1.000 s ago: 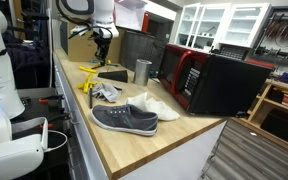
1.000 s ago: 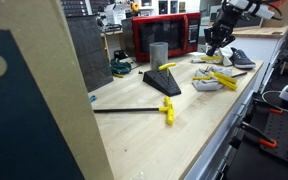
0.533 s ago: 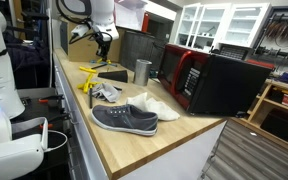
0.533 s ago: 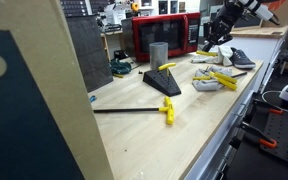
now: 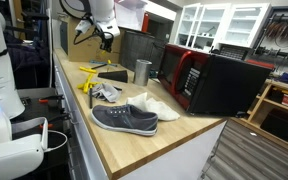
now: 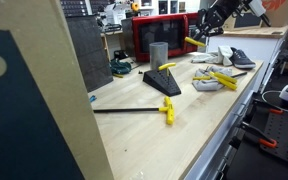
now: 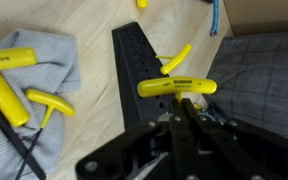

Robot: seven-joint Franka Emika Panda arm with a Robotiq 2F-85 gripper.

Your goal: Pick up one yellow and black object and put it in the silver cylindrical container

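Wooden bench [image 5: 134, 148], pincer [image 7: 185, 102] gripping yellow T-handle [image 7: 174, 87]

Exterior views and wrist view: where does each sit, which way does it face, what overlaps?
Exterior view: beyond the grey shoe, looking along the bench to the silver cup; arm and claw at the far end.
Exterior view: opposite end, facing back toward the red microwave-like box; claw upper right, shut on the yellow-handled tool.
Wrist view: looks down past the claw at the black rack and grey cloth.
Shared: claw in all three; shoe and cup in both exterior views.
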